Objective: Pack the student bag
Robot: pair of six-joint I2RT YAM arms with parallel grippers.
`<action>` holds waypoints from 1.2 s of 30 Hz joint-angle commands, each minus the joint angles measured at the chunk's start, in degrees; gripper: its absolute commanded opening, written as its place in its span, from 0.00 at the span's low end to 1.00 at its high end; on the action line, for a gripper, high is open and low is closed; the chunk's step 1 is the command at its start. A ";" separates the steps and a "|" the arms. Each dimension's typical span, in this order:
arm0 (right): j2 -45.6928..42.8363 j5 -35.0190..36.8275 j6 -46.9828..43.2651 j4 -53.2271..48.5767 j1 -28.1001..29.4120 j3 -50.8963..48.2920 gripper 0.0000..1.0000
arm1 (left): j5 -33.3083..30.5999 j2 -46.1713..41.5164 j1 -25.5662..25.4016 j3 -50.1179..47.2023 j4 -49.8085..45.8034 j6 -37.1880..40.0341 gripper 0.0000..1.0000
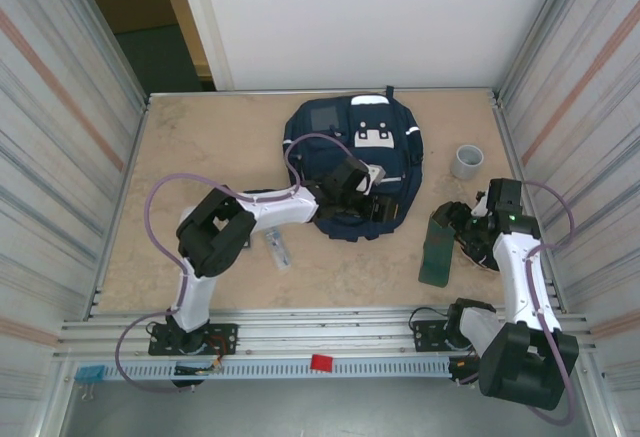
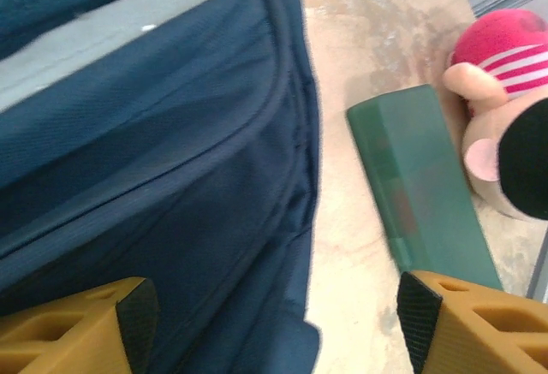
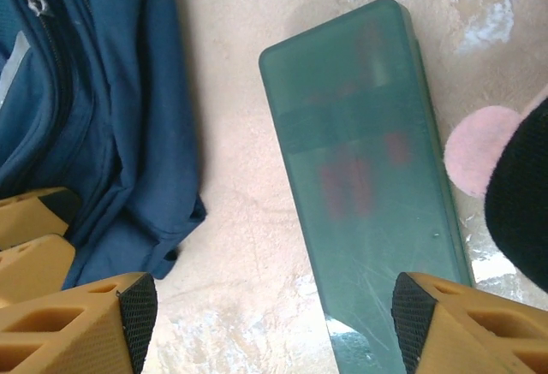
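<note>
The student bag (image 1: 335, 142) lies mid-table toward the back, with the left gripper (image 2: 274, 310) spread wide over its near edge. The green pencil case (image 3: 368, 177), lengthwise near-to-far, lies just right of the bag, beneath the nearer, wide-open right gripper (image 3: 270, 305).

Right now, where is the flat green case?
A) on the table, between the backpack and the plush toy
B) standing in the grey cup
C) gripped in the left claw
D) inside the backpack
A: the green case lies on the table, apart from the backpack, with the plush toy at its other side.
</note>
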 commanded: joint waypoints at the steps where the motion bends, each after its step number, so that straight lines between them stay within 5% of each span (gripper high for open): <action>1: -0.28 2.62 1.58 0.14 -0.18 -0.81 0.75 | -4.32 -2.73 3.21 -4.29 -3.68 1.78 0.76; 14: 2.60 17.55 8.32 -4.31 11.75 -0.49 0.85 | -3.41 -16.05 3.61 -8.39 -3.14 1.96 0.78; 29: 18.90 21.66 8.42 2.17 16.82 -0.83 0.93 | -4.85 -21.72 3.53 -15.13 -2.10 -0.03 0.78; 36: 25.43 22.37 6.53 3.10 18.05 0.70 0.87 | -5.65 -22.26 3.53 -15.07 -2.64 0.31 0.78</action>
